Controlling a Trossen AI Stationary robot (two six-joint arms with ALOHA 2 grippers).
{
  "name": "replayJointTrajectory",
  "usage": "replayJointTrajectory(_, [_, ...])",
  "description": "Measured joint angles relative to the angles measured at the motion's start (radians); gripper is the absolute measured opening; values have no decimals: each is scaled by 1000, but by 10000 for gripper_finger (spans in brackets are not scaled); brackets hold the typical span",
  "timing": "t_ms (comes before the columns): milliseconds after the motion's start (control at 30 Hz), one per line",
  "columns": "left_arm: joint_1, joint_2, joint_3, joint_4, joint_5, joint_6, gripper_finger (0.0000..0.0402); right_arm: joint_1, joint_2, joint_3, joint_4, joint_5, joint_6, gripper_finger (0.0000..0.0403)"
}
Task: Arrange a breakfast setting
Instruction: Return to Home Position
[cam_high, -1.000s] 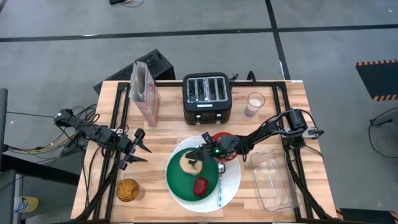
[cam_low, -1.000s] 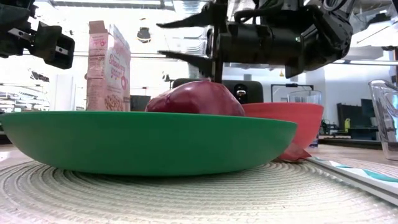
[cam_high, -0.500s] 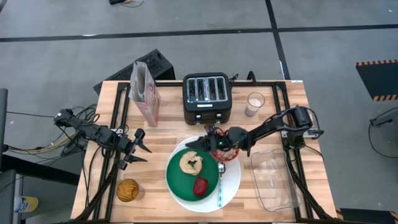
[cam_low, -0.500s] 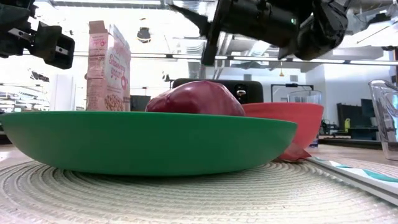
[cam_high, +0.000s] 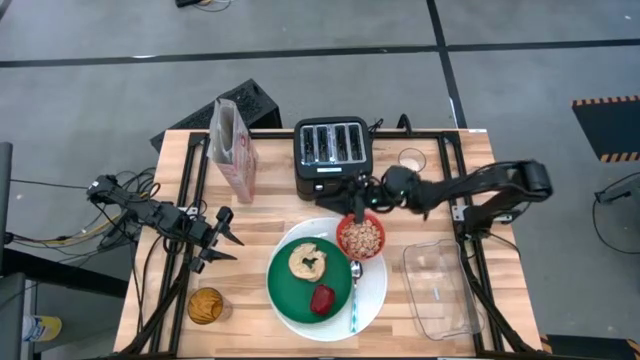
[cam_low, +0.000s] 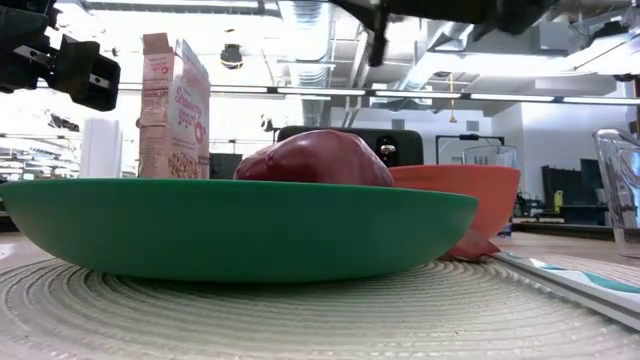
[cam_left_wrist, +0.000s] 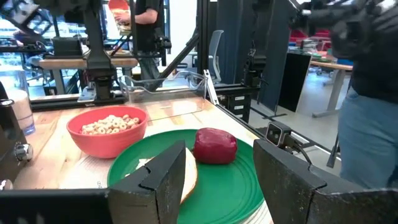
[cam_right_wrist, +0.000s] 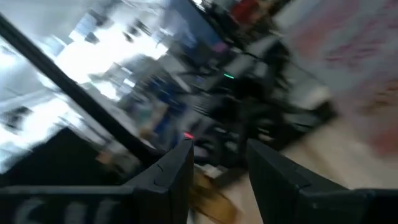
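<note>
The large white woven mat lies at the table's near middle. The green plate (cam_high: 292, 292) rests on it. On the green plate lie the toasted bagel (cam_high: 308, 261) and the red food piece (cam_high: 322, 298). The red bowl (cam_high: 361, 238), filled with cereal, stands on the white mat's far right. The teal-handled spoon (cam_high: 354, 305) lies along the white mat's right rim. My right gripper (cam_high: 356, 208) is open and empty, above the gap between the bowl and the toaster. My left gripper (cam_high: 226, 240) is open and empty, left of the plate.
A black toaster (cam_high: 334, 155) stands at the far middle, with a cereal box (cam_high: 232, 150) to its left and a glass of milk (cam_high: 411, 160) to its right. A clear tray (cam_high: 440, 290) lies at the near right. A glass of amber drink (cam_high: 206, 305) stands at the near left.
My right gripper, open throughout, has risen from just above the bagel on the green plate. It has drawn back toward the table's far right, passing over the red bowl to a spot in front of the toaster. The bagel stays on the green plate.
</note>
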Motion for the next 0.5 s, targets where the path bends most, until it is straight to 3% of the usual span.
replayJointTrajectory(200, [0, 0, 0, 0, 0, 0, 176, -67, -171, 0, -392, 2, -127, 169])
replayJointTrajectory(500, [0, 0, 0, 0, 0, 0, 176, -140, -313, 0, -820, 43, -132, 169])
